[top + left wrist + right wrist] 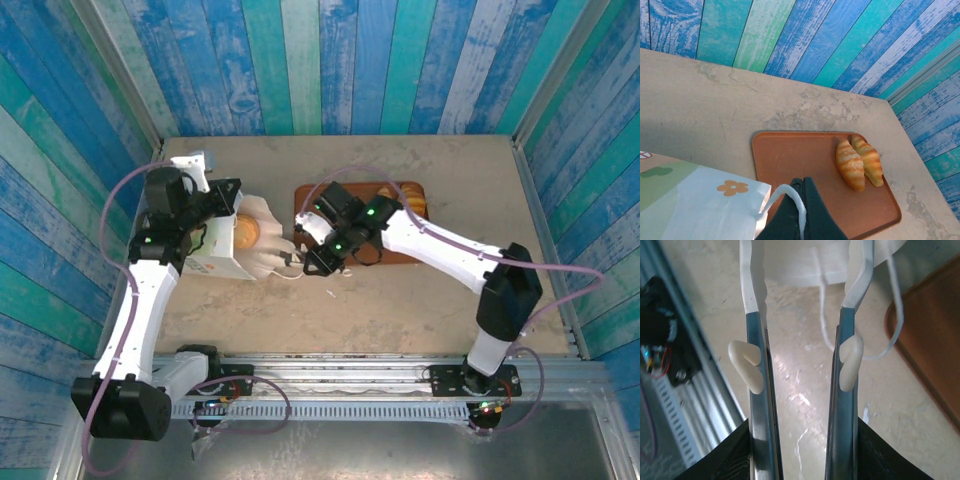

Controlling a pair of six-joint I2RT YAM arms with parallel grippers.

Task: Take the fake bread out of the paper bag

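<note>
Since the paper bag (225, 265) lies on its side with its long axis running left to right across the table (715, 100), its mouth faces right, toward the flat brown tray (800, 160), and any reach for the bread has to go leftward along that axis. The right gripper (293, 258) sits just at that mouth, so the right arm is the nearer one. Its fingers (756, 390) stand roughly half open and parallel, with bare tabletop between them and nothing in their hold, their pale tips pointing into the white opening. One round bun (247, 232) shows inside the bag, to the left of this claw and a little toward the far side. Whether more pieces lie deeper in, I cannot tell. The left gripper (801, 187) is at the bag's far upper edge, closed tight, with a white loop handle (785, 192) coming off its tip, so it appears to hold the bag by that handle. A second loop handle (892, 325) lies slack on the table beside the tray. By count: one bag, one tray, one visible bun, and two croissants (850, 164) lying side by side and touching at the tray's far right.
</note>
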